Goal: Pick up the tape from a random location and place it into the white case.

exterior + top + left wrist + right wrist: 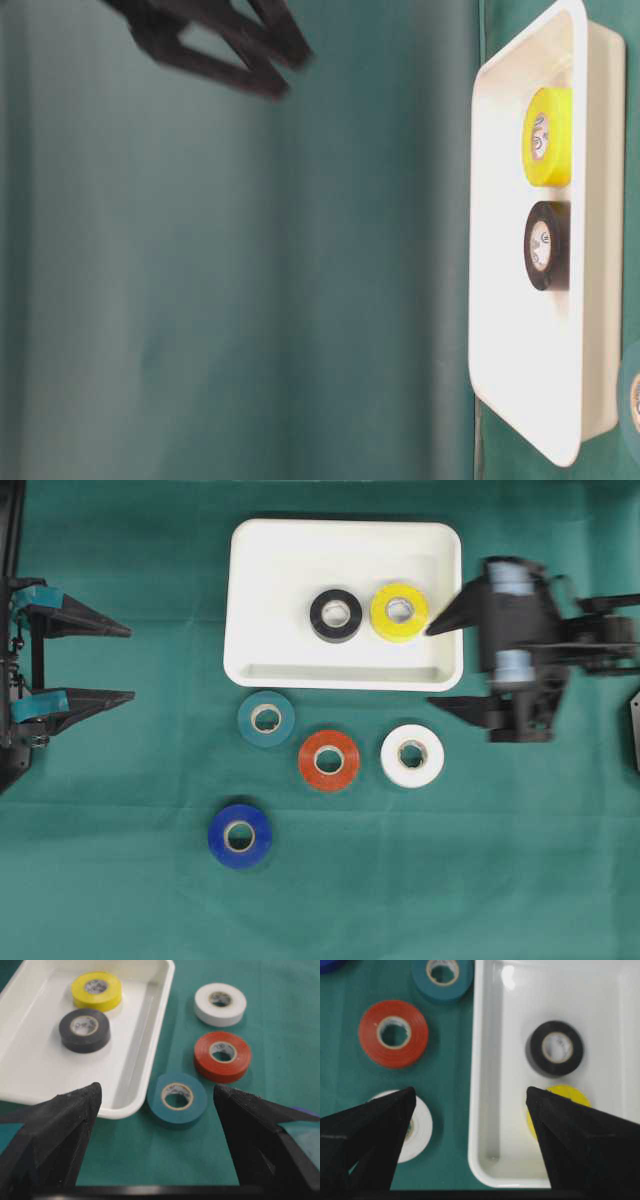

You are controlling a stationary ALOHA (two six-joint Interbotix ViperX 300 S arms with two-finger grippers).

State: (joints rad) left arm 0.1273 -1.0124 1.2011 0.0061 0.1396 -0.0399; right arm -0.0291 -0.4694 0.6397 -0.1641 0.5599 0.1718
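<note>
Fingers (pixel 367 1125) of the right arm spread empty, straddling the case (pixel 480 1110) rim; white tape (pixel 420 1125) lies beneath one tip on the tabletop (pixel 450 880). Light, rigid, it likely suits an outer-edge pinch.

White case (pixel 270 570); black tape (pixel 336 615), yellow tape (pixel 399 612), teal tape (pixel 266 719), red tape (pixel 328 760), white tape (pixel 412 755), blue tape (pixel 239 835); green table (pixel 450 880).

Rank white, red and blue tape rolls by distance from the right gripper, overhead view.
From the right gripper:
1. White tape roll, just below it, beside the white case.
2. Red tape roll, further left.
3. Blue tape roll, lower left, farthest.
</note>
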